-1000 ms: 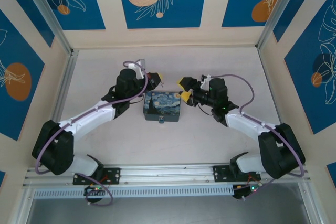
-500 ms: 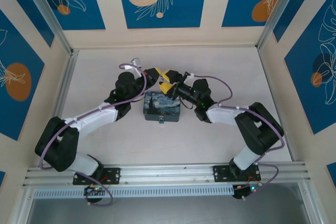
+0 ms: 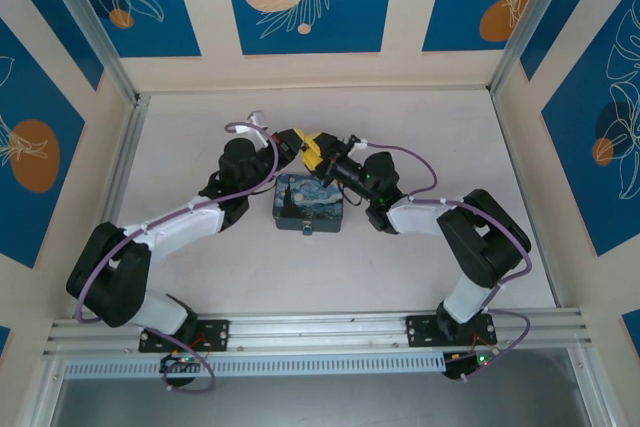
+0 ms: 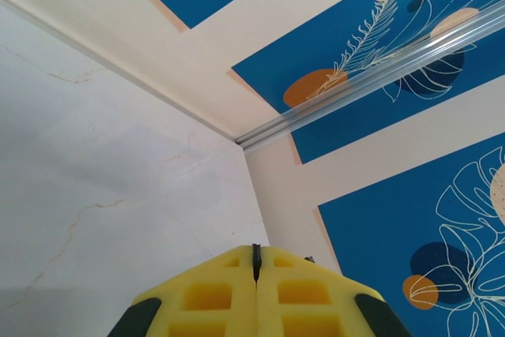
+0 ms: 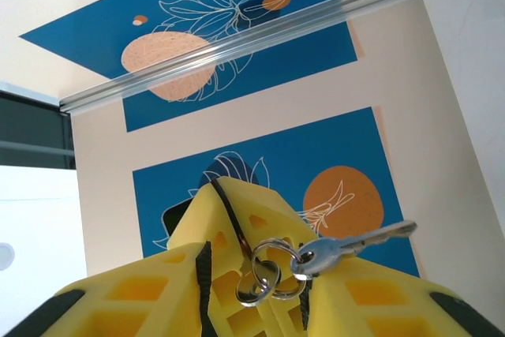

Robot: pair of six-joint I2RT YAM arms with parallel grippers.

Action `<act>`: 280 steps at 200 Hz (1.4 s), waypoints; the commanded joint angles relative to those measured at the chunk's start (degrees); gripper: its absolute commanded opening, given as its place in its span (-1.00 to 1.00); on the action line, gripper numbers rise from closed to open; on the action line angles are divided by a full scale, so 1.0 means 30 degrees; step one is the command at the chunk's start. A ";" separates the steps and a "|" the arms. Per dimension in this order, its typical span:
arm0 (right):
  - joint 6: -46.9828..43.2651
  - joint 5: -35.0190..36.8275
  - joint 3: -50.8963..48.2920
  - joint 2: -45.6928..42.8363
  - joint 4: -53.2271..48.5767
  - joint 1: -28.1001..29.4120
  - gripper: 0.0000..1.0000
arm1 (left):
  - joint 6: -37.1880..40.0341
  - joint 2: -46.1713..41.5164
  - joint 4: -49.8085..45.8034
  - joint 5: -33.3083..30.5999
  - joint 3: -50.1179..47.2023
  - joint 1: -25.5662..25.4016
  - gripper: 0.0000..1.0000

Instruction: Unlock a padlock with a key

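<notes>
Clamping left gripper (image 4: 256,278): pads pressed together, the key (image 4: 255,256) a thin dark sliver nipped in their seam.
Right gripper (image 5: 260,297): fingers apart, flanking a yellow wedge (image 5: 233,219); grip cannot be told.
Rings (image 5: 268,274): between those fingers, carrying a spare silver key (image 5: 355,242).

Right hand (image 3: 318,156) swung left, now meeting left hand (image 3: 299,137).

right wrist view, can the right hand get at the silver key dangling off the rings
Probably yes: the silver key and rings hang between the right hand's spread fingers. The left hand, shut on a dark sliver, crowds close beside them.
</notes>
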 commanded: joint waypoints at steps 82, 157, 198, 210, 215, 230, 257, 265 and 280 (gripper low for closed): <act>0.0027 0.1058 0.0109 0.0283 0.0994 -0.0193 -0.95 | -0.0502 -0.0311 0.1087 0.0223 -0.0256 0.0050 -1.00; -0.0831 -0.0139 -0.0732 -0.0073 0.0486 -0.0697 -1.00 | -0.1753 -0.0621 -0.4629 0.2019 0.2005 0.0531 0.33; -0.4317 -0.2166 -0.1773 -0.2199 -0.2788 -0.1769 -1.00 | -0.3316 -0.1618 -0.7327 0.3223 0.2436 0.1211 0.64; -0.6387 -0.2724 -0.1836 -0.3004 -0.4157 -0.2034 -1.00 | -0.3698 -0.1510 -0.8453 0.4370 0.2796 0.1474 0.65; -0.7130 -0.2940 -0.1853 -0.3332 -0.4749 -0.2121 -1.00 | -0.3910 -0.1420 -0.8545 0.4952 0.2847 0.1572 0.65; -0.9183 -0.3379 -0.1997 -0.4038 -0.5389 -0.2233 -1.00 | -0.5114 -0.0897 -0.8639 0.6685 0.2832 0.1754 0.63; -1.0923 -0.3788 -0.2260 -0.4536 -0.4983 -0.2231 -1.00 | -0.7013 -0.0198 -0.6939 0.8124 0.2175 0.1754 0.54; -1.0898 -0.3793 -0.2293 -0.4459 -0.4632 -0.2205 -1.00 | -0.7538 -0.0134 -0.6463 0.8146 0.1945 0.1739 0.51; -1.0803 -0.3771 -0.2213 -0.4283 -0.4052 -0.2103 -1.00 | -0.8370 0.0036 -0.5634 0.8134 0.1723 0.1754 0.42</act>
